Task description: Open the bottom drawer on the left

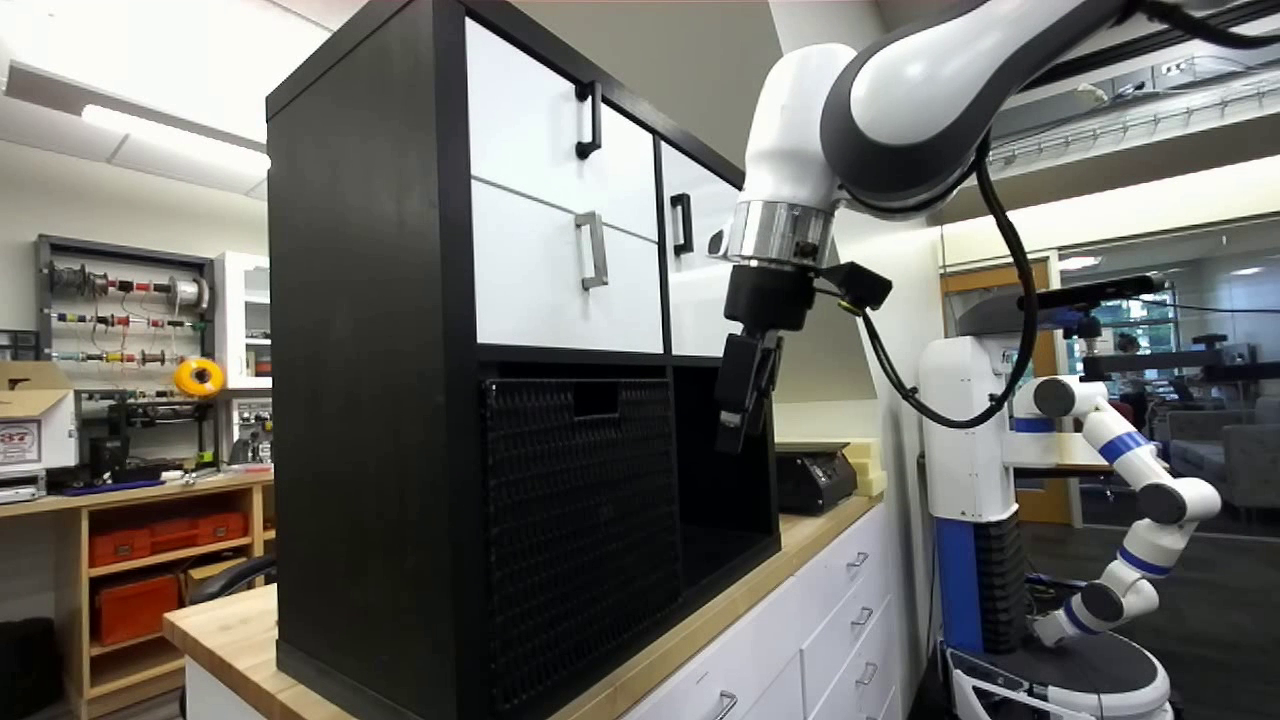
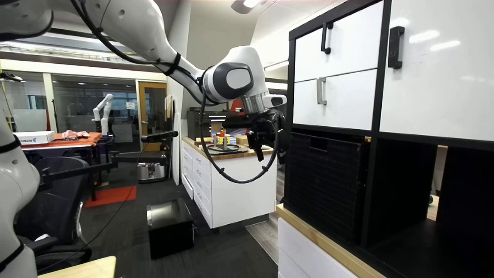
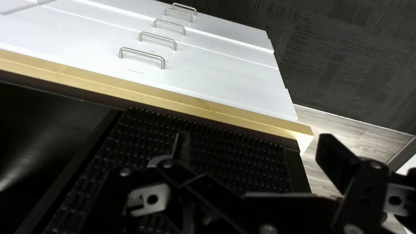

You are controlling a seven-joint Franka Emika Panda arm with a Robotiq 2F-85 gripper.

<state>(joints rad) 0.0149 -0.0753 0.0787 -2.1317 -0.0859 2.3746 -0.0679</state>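
The lower white drawer (image 1: 530, 280) in the upper part of the black shelf unit is shut, and it also shows in an exterior view (image 2: 347, 101). Its silver handle (image 1: 593, 250) stands vertically on its front and also shows in an exterior view (image 2: 321, 91). Neither drawer nor handle shows in the wrist view. My gripper (image 2: 271, 157) points downward in front of the shelf unit, lower than the handle and apart from it. In the wrist view the gripper (image 3: 256, 152) has its two fingers wide apart with nothing between them.
An upper white drawer (image 2: 347, 42) with a black handle sits above. A white door (image 2: 444, 77) with a black handle is beside them. A black woven basket (image 1: 580, 520) fills the compartment below. The shelf stands on a wooden countertop (image 3: 208, 109) over white drawers with metal handles.
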